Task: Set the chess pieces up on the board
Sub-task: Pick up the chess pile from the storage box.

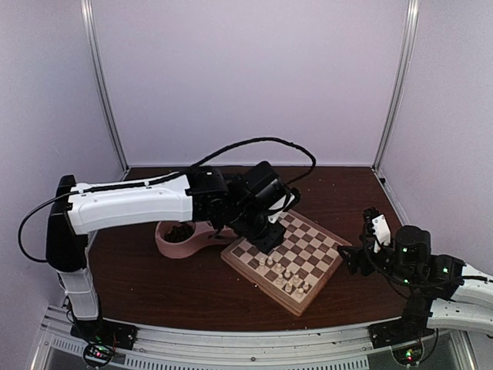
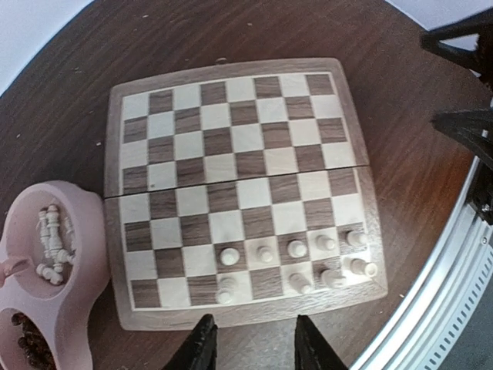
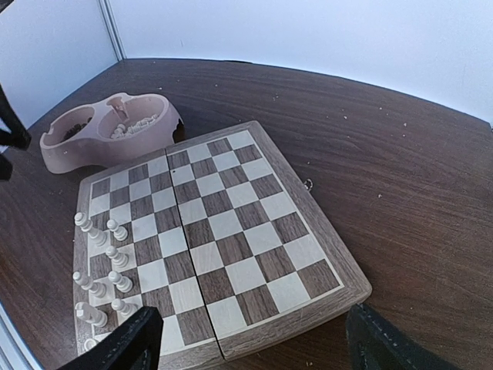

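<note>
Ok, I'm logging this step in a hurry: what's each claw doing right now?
Left claw: open, holding nothing.
Right claw: wide open, holding nothing.

The left arm (image 1: 131, 202), across the frame's left half, wears a white shell between black joints, with a black cable (image 1: 262, 141) arching above its wrist. At lower right, the right arm (image 1: 420, 266) is black, dotted with green lights (image 1: 402, 250), and has a white forearm. The left gripper (image 2: 254, 324) has matte black fingers (image 2: 202, 351).
</note>
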